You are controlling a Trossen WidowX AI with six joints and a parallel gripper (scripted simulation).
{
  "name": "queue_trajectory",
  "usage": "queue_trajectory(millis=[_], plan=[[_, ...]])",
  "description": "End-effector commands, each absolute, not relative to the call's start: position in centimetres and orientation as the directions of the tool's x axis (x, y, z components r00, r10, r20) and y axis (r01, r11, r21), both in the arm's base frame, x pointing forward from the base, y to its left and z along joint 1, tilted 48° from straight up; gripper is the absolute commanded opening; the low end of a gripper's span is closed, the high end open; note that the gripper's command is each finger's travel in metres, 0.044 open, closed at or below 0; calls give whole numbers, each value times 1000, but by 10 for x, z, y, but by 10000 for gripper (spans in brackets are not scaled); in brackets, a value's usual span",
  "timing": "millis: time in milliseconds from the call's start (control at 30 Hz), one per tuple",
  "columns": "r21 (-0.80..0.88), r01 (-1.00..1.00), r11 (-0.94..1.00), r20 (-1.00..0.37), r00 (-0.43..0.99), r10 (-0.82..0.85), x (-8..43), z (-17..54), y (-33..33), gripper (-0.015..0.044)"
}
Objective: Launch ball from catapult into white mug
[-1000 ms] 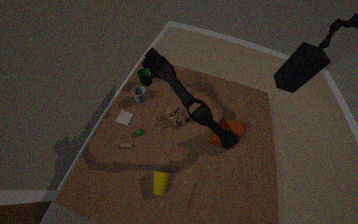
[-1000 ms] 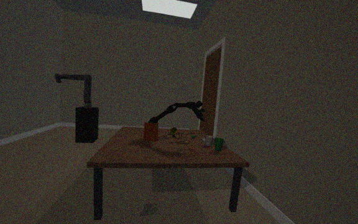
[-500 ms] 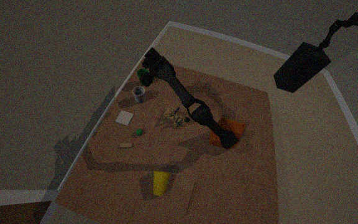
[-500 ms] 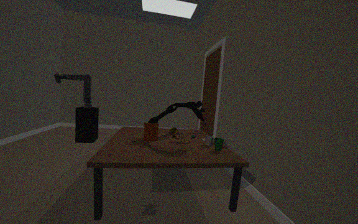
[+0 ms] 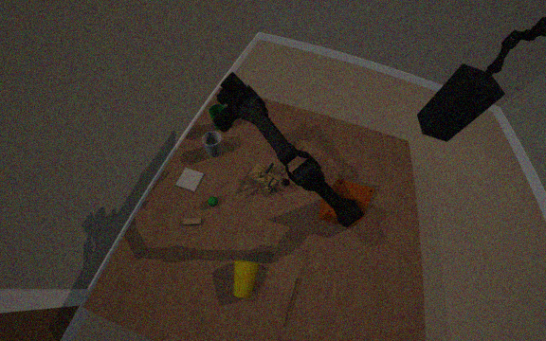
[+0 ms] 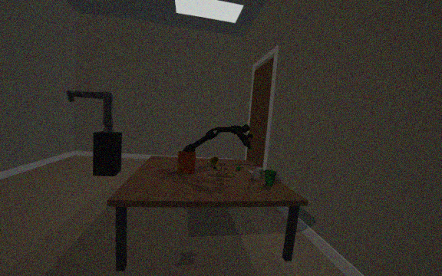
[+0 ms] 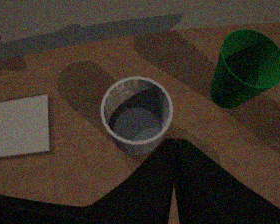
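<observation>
The white mug (image 5: 212,143) (image 7: 136,112) stands upright near the table's edge; from above no ball shows in it. My gripper (image 5: 225,125) (image 6: 249,146) (image 7: 174,148) is shut with nothing between its fingers. It is above the table, and its tips appear just below the mug's right rim in the wrist view. A small green ball (image 5: 212,202) (image 6: 239,169) lies on the table. The wooden catapult (image 5: 267,179) stands mid-table, with a small dark round thing (image 5: 285,182) at its right end. Its finer parts are too dark and blurred to read.
A green cup (image 5: 217,112) (image 6: 269,177) (image 7: 246,67) stands beside the mug. A white square (image 5: 190,179) (image 7: 22,126) lies on its other side. A small tan block (image 5: 191,221), a yellow cup (image 5: 245,278) and the orange arm base (image 5: 360,191) (image 6: 186,162) are also on the table.
</observation>
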State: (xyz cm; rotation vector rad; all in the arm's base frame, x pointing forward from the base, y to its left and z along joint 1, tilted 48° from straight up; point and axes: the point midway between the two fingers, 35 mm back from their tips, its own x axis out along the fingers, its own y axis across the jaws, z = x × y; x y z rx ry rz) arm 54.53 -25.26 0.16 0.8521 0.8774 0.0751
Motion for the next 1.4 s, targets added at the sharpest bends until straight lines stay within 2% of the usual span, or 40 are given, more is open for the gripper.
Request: queue_trajectory(millis=[0, 300, 767, 1367], plan=[[678, 264, 686, -650, 652, 392, 546, 2, -248, 0], [569, 178, 803, -723, 574, 385, 535, 3, -215, 0], [364, -83, 928, -835, 413, 365, 501, 7, -155, 0], [166, -511, 843, -938, 182, 295, 432, 13, -89, 0]])
